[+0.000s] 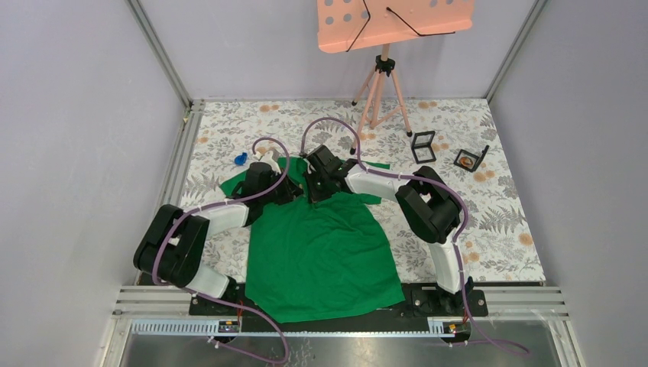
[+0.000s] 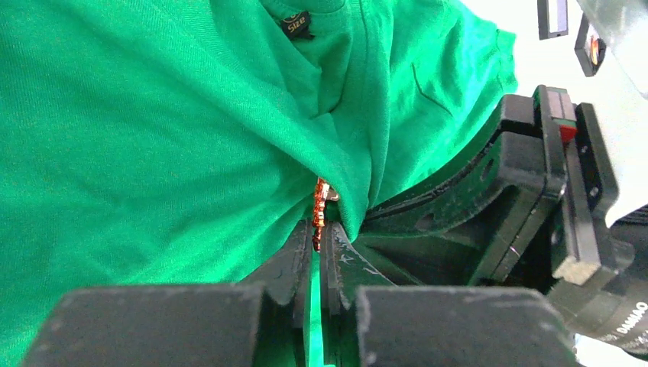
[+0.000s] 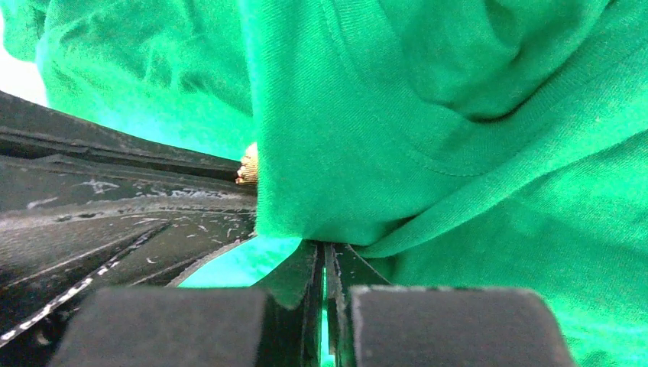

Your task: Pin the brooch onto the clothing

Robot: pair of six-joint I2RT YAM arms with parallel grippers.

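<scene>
The bright green T-shirt (image 1: 321,252) lies flat on the table, neck end at the far side. Both grippers meet at its collar area. My left gripper (image 1: 289,191) is shut on a thin orange-red brooch (image 2: 319,208), held edge-on against a fold of the shirt (image 2: 153,138). My right gripper (image 1: 315,191) is shut on a fold of the shirt (image 3: 428,138), pinching the cloth between its fingertips (image 3: 324,248). A small gold part of the brooch (image 3: 247,164) shows beside the cloth edge in the right wrist view. The left gripper's black fingers (image 3: 115,222) fill that view's left side.
A pink music stand on a tripod (image 1: 382,76) stands at the far middle. Two small black open boxes (image 1: 422,145) (image 1: 469,158) lie at the far right. A blue object (image 1: 241,159) lies left of the shirt's shoulder. Grey walls enclose the floral table cover (image 1: 489,229).
</scene>
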